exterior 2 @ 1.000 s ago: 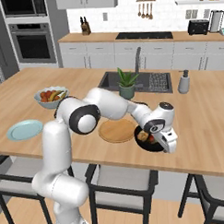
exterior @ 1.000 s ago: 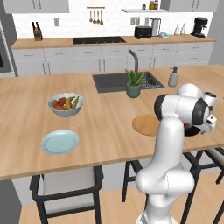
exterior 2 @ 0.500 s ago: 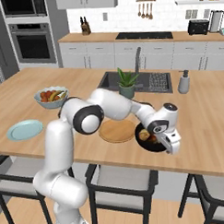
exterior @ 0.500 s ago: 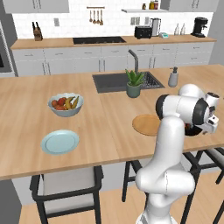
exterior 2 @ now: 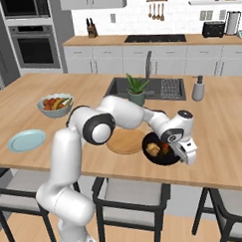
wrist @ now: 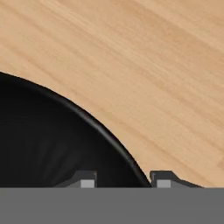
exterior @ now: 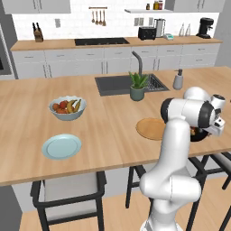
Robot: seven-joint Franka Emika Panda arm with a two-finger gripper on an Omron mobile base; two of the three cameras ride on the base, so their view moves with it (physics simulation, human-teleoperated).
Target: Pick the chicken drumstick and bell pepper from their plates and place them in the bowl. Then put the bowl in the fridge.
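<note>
Left base view first: the blue plate (exterior: 62,146) sits bare near the front edge of the wooden counter (exterior: 108,122), and the tan wooden plate (exterior: 151,128) lies further right, just past the arm's elbow. A sliver of the black bowl (exterior: 198,135) peeks out behind the white forearm, with a bit of red and brown inside it. The fruit bowl (exterior: 67,107) is back toward the left, and a potted plant (exterior: 137,86) stands by the sink (exterior: 128,83).

Right base view is way clearer. The bowl (exterior 2: 163,152) is round, glossy black and shallow, tipped up at an angle just beside the wooden plate (exterior 2: 125,141), close to the near edge. Inside it the drumstick (exterior 2: 153,149) is a lumpy golden-brown chunk on the left side, and the bell pepper (exterior 2: 165,147) is a small red blob right next to it. Both look too stubby at this size to tell which way their long axis runs. The gripper (exterior 2: 187,157) hangs down at the bowl's right rim. The blue plate (exterior 2: 26,140) is well apart on the left.

Hand view: the bowl's curved black rim (wrist: 105,129) sweeps from the left edge down toward the bottom, running between the two fingertips (wrist: 86,180), one over the dark inside, the other over bare wood. So the jaws straddle the rim with a gap; can't tell if they're actually pinching it.
</note>
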